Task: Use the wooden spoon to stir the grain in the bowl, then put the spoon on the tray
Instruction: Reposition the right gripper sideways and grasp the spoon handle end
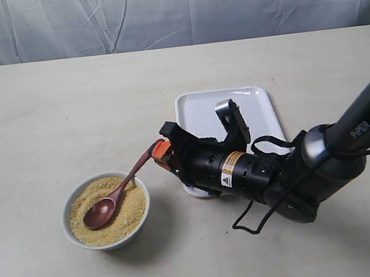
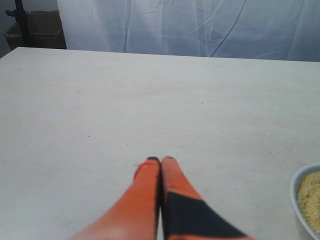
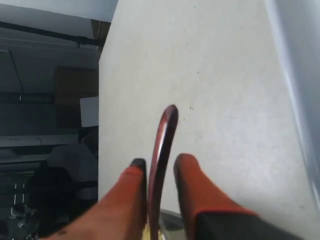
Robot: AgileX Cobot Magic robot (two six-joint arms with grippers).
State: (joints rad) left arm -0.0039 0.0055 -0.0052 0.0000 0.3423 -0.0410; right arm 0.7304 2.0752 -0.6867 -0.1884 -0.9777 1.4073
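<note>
Right claw (image 1: 160, 151) around wooden spoon (image 1: 110, 203) handle

1. "piper" in pale letters on the dark grey tubular arm link (image 1: 364, 126), well back from the right gripper (image 1: 160, 152).
2. small yellow-and-white sticker (image 1: 229, 169) on the black cylindrical wrist (image 1: 205, 163), just behind that gripper: print too small to read.

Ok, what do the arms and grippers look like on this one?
The right arm is dark grey-black, marked PIPER in white, with a yellow label and loose black cables. Both the right gripper and the left gripper are orange with black patches.
</note>
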